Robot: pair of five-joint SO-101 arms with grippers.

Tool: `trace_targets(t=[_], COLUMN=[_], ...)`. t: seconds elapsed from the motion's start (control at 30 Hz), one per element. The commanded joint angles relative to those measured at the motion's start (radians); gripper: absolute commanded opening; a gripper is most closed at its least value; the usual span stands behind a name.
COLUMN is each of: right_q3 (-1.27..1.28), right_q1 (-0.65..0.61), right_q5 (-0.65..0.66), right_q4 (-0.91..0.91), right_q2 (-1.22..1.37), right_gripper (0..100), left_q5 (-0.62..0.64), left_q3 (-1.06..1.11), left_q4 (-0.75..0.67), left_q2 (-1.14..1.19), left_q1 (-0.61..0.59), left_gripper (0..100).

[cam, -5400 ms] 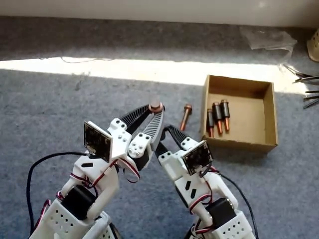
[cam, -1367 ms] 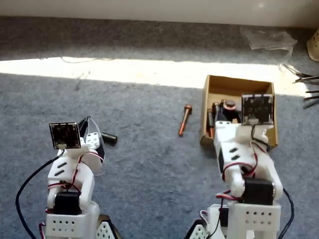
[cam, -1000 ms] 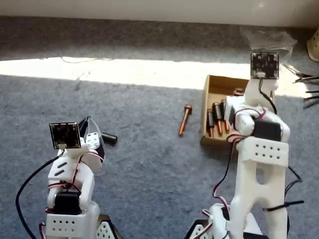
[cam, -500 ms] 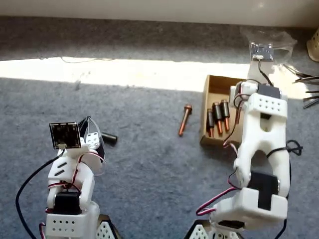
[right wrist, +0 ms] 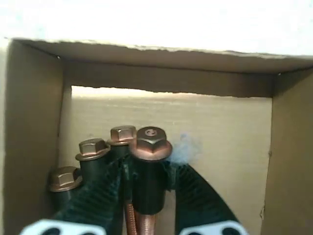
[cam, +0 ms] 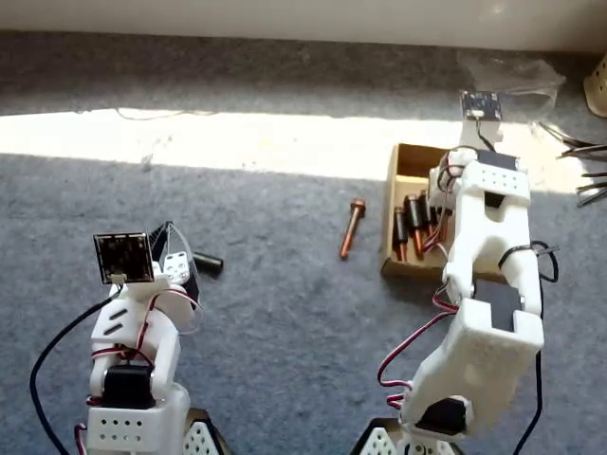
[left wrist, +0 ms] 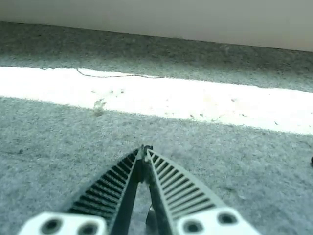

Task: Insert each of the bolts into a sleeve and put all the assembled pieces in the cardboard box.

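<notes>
Bolt-and-sleeve piece point(right wrist: 148, 188), copper head up, is pinched between the fingers of the right pincer point(right wrist: 149, 171) inside the cardboard box point(right wrist: 166, 58). Just beside it, three assembled pieces point(right wrist: 93, 152) lie along the box wall that faces the loose bolt point(cam: 352, 227). That bolt rests on the grey carpet point(cam: 285, 322) just outside the box. A black sleeve point(cam: 210, 264) lies well apart from the box, close to the left pincer point(left wrist: 145, 155), whose fingers are pressed together with nothing between them. The right arm point(cam: 488, 246) stretches over the box's near wall.
</notes>
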Motion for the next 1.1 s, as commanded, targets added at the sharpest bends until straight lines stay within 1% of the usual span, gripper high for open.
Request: trace_targets(t=[0.0, 0.17, 0.3, 0.4, 0.53, 0.83, 0.9, 1.07], right_q3=[-0.062, -0.061, -0.059, -0.058, -0.062, -0.064, -0.068, -0.137], right_q1=[0.013, 0.025, 0.022, 0.024, 0.013, 0.01, 0.007, -0.088], right_q5=[0.009, 0.011, 0.083, 0.086, 0.086, 0.086, 0.086, 0.084], right_q4=[0.004, 0.004, 0.004, 0.013, 0.059, 0.073, 0.131, 0.232], right_q2=[-0.024, -0.024, -0.024, -0.024, -0.024, -0.033, -0.051, -0.156], right_gripper=[4.7, 5.7, 6.0, 6.6, 12.2, 12.4, 12.4, 12.4], left_q5=[0.006, 0.006, 0.006, 0.006, 0.006, 0.005, 0.005, 0.005], left_q3=[-0.007, -0.007, -0.007, -0.007, -0.007, 0.008, 0.007, 0.007], left_q4=[-0.023, -0.023, -0.023, -0.023, -0.023, -0.028, -0.028, -0.028], left_q2=[-0.008, -0.008, -0.008, -0.008, -0.008, -0.008, -0.008, -0.008], left_q1=[-0.013, -0.013, -0.013, -0.013, -0.013, -0.013, -0.013, -0.013], left_gripper=[2, 2, 2, 2, 2, 2, 2, 2])
